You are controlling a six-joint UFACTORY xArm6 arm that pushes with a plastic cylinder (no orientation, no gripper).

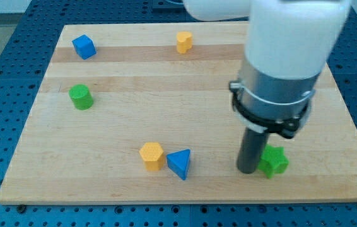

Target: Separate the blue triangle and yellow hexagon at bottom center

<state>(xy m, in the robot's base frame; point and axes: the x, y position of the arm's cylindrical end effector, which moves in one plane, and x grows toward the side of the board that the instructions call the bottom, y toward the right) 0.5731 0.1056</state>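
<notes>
Tip (248, 170) bare, touching the green star (273, 161) at three o'clock; blue triangle (180, 163) and yellow hexagon (151, 156) almost touching at my nine.

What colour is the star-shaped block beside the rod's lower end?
Green. The star block shows best in the camera view, touching my tip on the view's right.

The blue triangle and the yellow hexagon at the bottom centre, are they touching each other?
Not quite. In the camera view the yellow hexagon and the blue triangle sit close together, with a thin strip of board visible between them.
</notes>
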